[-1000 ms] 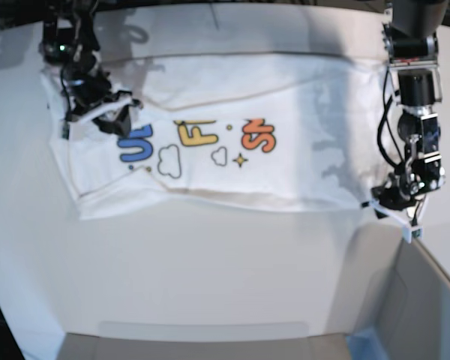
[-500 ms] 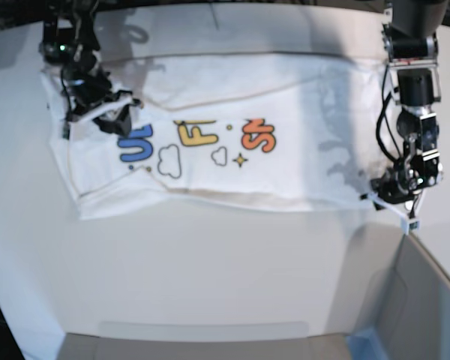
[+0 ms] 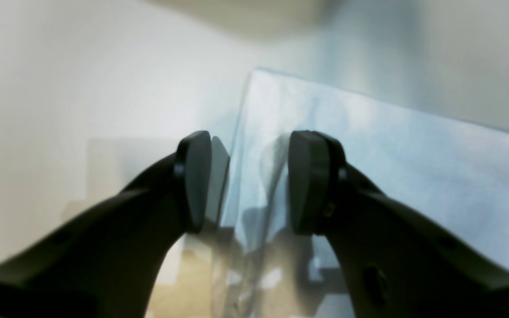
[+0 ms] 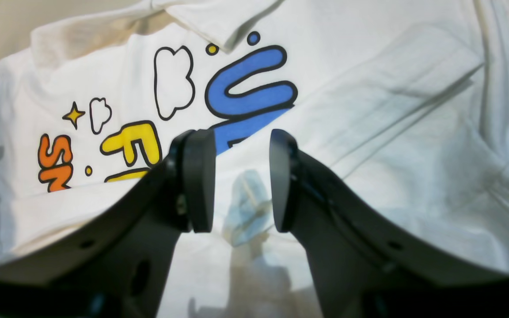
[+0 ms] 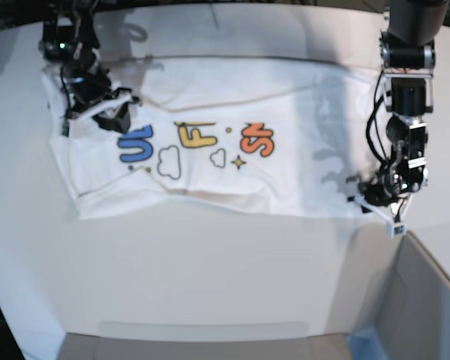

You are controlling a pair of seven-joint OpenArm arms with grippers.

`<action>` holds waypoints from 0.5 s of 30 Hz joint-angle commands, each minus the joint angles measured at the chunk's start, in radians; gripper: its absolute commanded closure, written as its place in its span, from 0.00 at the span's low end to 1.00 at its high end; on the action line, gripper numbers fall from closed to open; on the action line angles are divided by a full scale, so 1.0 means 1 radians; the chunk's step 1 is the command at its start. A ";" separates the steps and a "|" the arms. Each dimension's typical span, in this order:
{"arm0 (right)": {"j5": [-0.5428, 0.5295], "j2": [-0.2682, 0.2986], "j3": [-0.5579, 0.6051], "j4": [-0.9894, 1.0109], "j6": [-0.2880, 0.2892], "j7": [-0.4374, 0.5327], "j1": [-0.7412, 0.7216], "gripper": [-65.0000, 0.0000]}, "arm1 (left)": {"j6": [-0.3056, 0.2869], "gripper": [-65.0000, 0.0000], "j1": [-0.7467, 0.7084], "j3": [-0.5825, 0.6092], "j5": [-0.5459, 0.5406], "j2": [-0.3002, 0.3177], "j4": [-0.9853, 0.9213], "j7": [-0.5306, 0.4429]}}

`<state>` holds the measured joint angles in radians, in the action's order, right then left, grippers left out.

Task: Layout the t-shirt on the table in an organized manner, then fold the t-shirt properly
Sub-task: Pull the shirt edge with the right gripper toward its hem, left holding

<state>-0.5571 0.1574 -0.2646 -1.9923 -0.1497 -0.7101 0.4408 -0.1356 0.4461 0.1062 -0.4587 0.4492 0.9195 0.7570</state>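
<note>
Fingers (image 3: pixel 197 181) of both arms stand parted over the t-shirt (image 5: pixel 210 142) edges.

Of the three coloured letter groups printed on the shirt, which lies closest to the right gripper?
The blue letters, right beyond the right gripper; yellow letters and orange letters lie farther off.

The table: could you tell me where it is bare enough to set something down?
The table is bare between the t-shirt and the grey box, and left of the shirt. Crowded: both shirt ends, under the right end effector and left end effector.
</note>
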 commanded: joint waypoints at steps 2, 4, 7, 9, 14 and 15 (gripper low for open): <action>-0.008 0.008 -0.005 -0.019 0.006 0.022 0.008 0.68 | 0.001 0.55 0.010 -0.003 -0.001 0.003 0.002 0.028; -0.008 0.009 -0.005 -0.019 0.006 0.022 0.008 0.68 | 0.001 0.57 0.010 0.000 -0.001 0.003 0.002 0.022; -0.008 0.011 -0.005 -0.019 0.006 0.022 0.010 0.68 | 0.001 0.69 0.009 0.000 -0.001 0.001 0.000 0.002; -0.008 0.011 -0.005 -0.019 0.006 0.022 0.010 0.68 | 0.001 0.82 0.006 0.000 -0.001 0.000 -0.003 0.000; -0.008 0.011 -0.005 -0.019 0.006 0.022 0.005 0.68 | 0.001 0.96 0.004 -0.004 -0.001 0.001 0.005 -0.001; -0.008 0.011 -0.005 -0.019 0.006 0.022 0.005 0.68 | 0.001 0.96 0.004 -0.006 -0.001 0.001 0.011 -0.001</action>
<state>-0.5571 0.1600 -0.2646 -1.9926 -0.1497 -0.7109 0.4507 -0.1284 0.4404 0.1036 -0.4557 0.4461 0.9234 0.7280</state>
